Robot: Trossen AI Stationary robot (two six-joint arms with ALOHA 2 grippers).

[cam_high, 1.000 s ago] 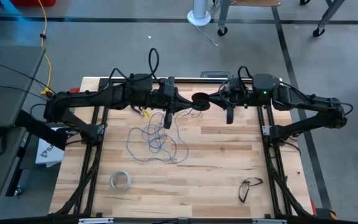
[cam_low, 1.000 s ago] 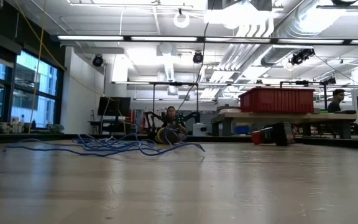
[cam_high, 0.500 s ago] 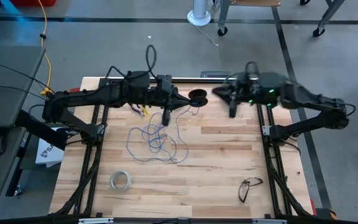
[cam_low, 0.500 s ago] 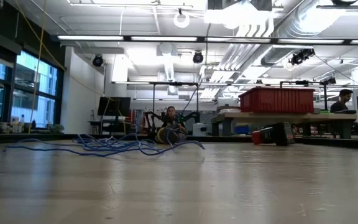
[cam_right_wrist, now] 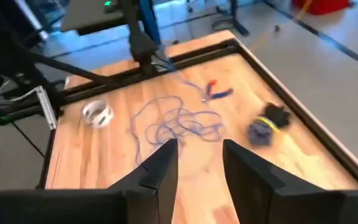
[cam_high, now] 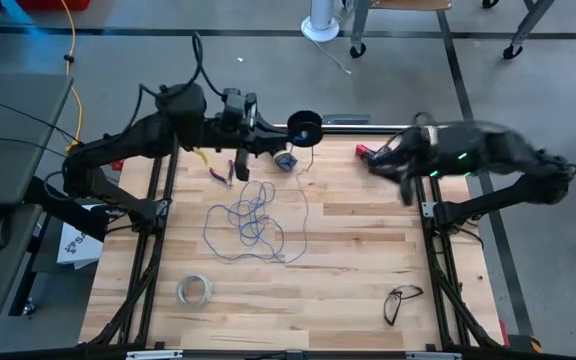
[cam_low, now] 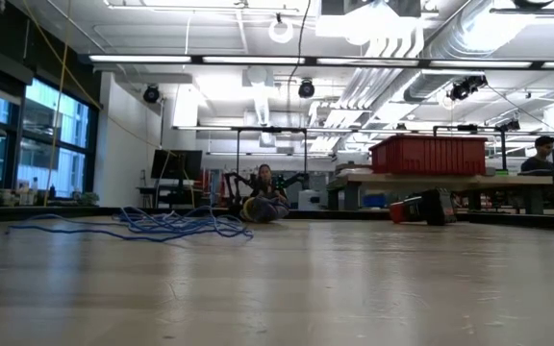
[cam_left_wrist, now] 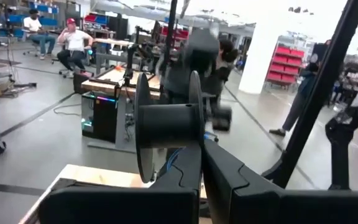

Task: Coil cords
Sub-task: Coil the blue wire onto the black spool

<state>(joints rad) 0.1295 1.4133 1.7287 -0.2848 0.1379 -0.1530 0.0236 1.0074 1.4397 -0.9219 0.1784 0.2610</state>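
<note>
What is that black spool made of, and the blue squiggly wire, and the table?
The spool looks like matte black plastic: smooth, dull, moulded flanges. The wire seems to be thin metal inside a bluish plastic coat, since it lies in loose, springy loops. The table looks like pale wood, with plank lines and grain showing.

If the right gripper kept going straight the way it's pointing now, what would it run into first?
Probably the tangle of thin blue wire lying on the wooden table. The right wrist view shows the right gripper, fingers apart and empty, aimed down across the tabletop at that tangle. Depth is unclear, so it might touch bare wood just short of it.
</note>
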